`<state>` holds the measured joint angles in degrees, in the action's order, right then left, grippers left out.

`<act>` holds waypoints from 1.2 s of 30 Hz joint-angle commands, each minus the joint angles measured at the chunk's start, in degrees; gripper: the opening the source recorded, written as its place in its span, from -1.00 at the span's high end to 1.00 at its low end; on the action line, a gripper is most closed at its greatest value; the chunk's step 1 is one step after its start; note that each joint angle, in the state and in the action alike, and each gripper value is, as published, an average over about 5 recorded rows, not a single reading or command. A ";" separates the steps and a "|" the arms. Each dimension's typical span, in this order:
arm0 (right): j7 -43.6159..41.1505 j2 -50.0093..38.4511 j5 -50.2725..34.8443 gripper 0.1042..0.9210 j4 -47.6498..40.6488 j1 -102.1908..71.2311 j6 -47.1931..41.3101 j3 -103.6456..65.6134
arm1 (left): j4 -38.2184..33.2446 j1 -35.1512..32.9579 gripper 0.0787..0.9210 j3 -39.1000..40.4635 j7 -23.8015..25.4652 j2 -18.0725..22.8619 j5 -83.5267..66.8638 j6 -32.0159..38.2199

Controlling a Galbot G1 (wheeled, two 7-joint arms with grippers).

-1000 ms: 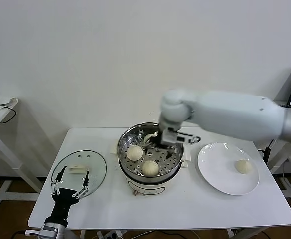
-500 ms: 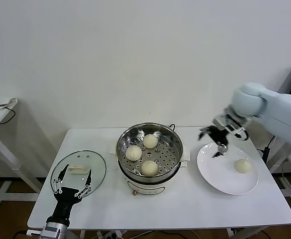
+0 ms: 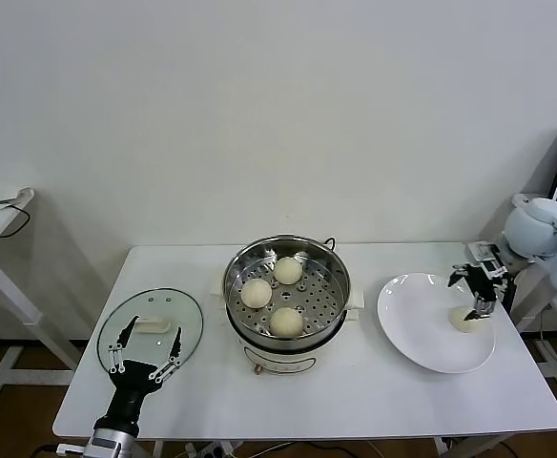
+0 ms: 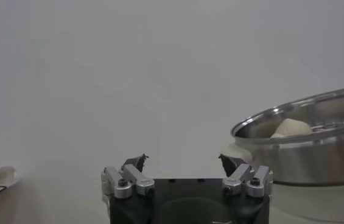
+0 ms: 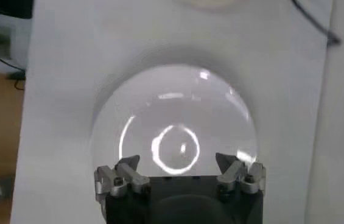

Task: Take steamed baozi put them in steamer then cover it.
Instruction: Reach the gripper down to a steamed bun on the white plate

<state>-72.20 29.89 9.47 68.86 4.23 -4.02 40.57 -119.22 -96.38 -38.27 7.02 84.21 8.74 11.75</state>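
I count three steamed baozi (image 3: 287, 270) in the steamer (image 3: 287, 250), one on the plate (image 3: 417, 324); right gripper (image 3: 477, 284) above it and left gripper (image 3: 146, 352) by the cover (image 3: 151, 328) both have fingers apart.

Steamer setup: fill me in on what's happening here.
Three cream-white steamed buns sit in the shiny steel steamer pot. The right gripper, fingers open, hangs over the fourth bun on the white plate. The left gripper waits open by the clear glass lid, which lies on the table.
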 commanded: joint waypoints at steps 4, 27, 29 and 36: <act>1.37 6.55 12.86 -0.76 -15.62 -10.31 5.68 -14.39 | 0.70 0.13 -0.77 0.02 -0.07 0.08 0.17 -0.08; 4.57 13.39 20.97 -0.76 -21.02 -14.48 8.91 -19.89 | 1.55 0.34 -0.77 -0.03 -0.08 0.17 0.29 -0.07; 4.55 13.36 21.23 -0.76 -20.99 -14.66 8.97 -20.08 | 1.59 0.35 -0.77 -0.03 -0.08 0.21 0.31 -0.03; 4.60 13.56 21.93 -0.76 -21.23 -15.02 9.23 -20.65 | 1.61 0.47 -0.77 0.15 -0.10 0.34 0.41 -0.04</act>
<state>-68.00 42.57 29.63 48.73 -10.04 4.71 21.19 -117.64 -95.93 -38.15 6.92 84.50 9.11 11.69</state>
